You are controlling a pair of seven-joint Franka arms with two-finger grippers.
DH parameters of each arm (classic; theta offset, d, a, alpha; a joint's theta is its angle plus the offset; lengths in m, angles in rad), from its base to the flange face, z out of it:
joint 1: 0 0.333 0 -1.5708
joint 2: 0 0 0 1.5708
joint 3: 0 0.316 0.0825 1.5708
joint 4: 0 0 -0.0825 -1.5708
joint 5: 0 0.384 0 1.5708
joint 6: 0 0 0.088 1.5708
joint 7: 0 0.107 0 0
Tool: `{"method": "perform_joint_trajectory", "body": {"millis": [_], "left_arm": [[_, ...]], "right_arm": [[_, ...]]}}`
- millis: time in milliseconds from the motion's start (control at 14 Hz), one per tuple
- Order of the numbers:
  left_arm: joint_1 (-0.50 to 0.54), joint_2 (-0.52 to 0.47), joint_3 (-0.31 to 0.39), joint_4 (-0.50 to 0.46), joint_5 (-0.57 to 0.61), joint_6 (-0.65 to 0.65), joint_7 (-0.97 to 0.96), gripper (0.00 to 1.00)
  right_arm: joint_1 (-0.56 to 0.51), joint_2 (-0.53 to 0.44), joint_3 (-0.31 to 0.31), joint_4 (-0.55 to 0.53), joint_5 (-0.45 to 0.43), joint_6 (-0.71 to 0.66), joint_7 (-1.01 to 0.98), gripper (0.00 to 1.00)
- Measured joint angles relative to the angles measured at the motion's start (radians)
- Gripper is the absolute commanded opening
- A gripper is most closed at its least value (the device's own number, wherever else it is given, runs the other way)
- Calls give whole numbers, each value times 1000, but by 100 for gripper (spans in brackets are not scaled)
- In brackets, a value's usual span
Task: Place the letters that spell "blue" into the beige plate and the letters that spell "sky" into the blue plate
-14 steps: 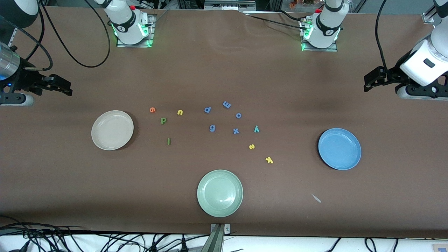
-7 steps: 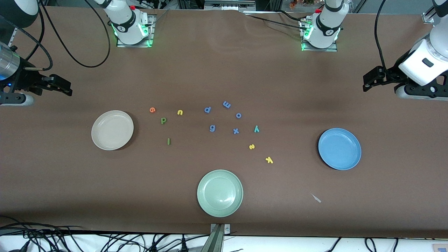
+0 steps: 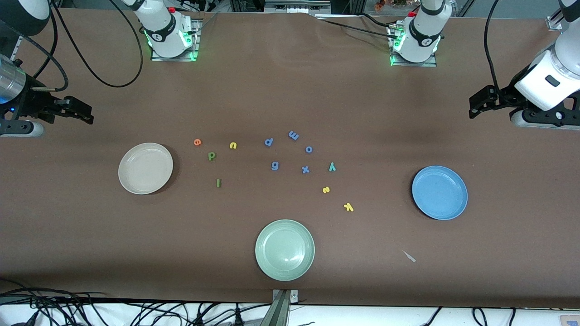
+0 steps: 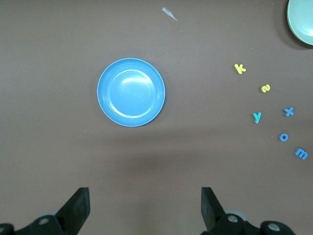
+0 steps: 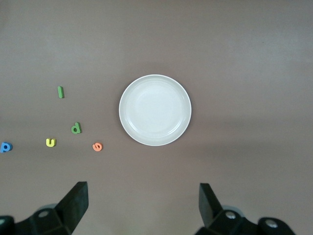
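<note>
Sitting untouched on the brown table, every foam letter is outside its plate, so by my reading the task has not begun and all seven placements remain. At the right arm's end, the right gripper hangs empty with its fingers spread wide above bare table, at about ten o'clock from the round shallow cream-beige plate, which holds nothing. Near that plate lie the four small letters for "blue": the orange e at its two o'clock, the dark green b and the yellow u at roughly two o'clock, and the green straight bar l at about four o'clock. Toward the middle come five periwinkle-blue letters, which should stay put, and a pale green plate, also bare. Next, the teal y, yellow s and yellow k trail toward the plain medium-blue plate, from its ten o'clock round to its eight o'clock; it is empty too. The left gripper waits at the plate's one o'clock, jaws likewise spread and holding nothing.
</note>
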Motion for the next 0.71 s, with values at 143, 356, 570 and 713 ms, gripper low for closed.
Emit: {"method": "perform_joint_trajectory", "body": {"millis": [143,356,570,713], "left_arm": [[2,0,1,0,0,0,0,100],[-2,0,-1,0,0,0,0,100],[-5,0,-7,1,4,0,0,100],[-5,0,-10,1,11,0,0,100]], "right_arm": [[0,0,0,0,0,0,0,100],[0,0,0,0,0,0,0,100],[0,0,0,0,0,0,0,100],[0,0,0,0,0,0,0,100]]}}
